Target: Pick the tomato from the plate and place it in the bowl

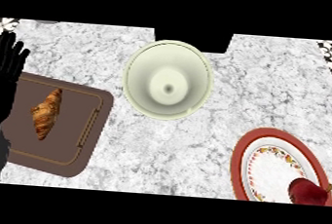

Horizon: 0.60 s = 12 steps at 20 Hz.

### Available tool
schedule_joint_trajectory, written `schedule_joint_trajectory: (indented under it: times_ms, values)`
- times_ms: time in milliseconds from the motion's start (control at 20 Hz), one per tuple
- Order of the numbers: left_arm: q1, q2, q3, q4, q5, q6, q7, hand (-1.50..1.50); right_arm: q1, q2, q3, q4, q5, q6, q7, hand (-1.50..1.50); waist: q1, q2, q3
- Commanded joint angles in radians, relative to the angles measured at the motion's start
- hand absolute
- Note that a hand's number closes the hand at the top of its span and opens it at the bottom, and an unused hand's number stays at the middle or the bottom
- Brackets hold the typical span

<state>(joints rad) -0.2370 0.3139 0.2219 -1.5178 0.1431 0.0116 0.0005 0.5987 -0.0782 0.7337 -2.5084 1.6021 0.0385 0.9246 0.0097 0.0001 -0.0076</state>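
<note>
- Head view, nearest: tomato [309,192] on plate [246,158], lower right.
- Left: croissant [46,113] on board [87,147].
- Left hand [2,80] at left edge, fingers straight, holding nothing.
- Farthest: bowl [168,80] on counter [271,92].

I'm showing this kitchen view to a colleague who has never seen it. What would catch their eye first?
Probably the large pale bowl at the top middle of the marble counter, then the red-rimmed plate at the lower right with a dark red tomato at its near edge. At the left, a croissant lies on a brown cutting board, and a black robot hand, the left one, rests open beside it.
</note>
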Motion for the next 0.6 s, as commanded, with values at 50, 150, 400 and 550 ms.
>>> schedule_joint_trajectory:
  times_ms: [50, 150, 400, 550]
  values:
    - [0.0, -0.019, -0.014, 0.011, -0.007, -0.001, -0.026, 0.0, -0.205, 0.075, 0.127, -0.139, 0.103, 0.145, 0.096, 1.5, 0.016, 0.007, -0.001]
    - [-0.012, -0.025, -0.023, 0.016, -0.022, 0.014, -0.021, 0.0, -0.317, 0.076, 0.133, -0.089, 0.068, 0.165, 0.177, 1.5, 0.02, 0.011, 0.0]
    - [-0.044, 0.012, 0.001, 0.027, -0.003, -0.012, -0.009, 0.0, -0.545, 0.078, 0.059, 0.051, -0.025, 0.174, 0.326, 1.5, 0.035, 0.017, 0.001]
    - [-0.036, -0.032, -0.023, 0.049, -0.004, -0.008, -0.037, 0.0, -0.637, 0.078, 0.029, 0.11, -0.109, 0.196, 0.351, 1.5, 0.04, 0.022, 0.0]
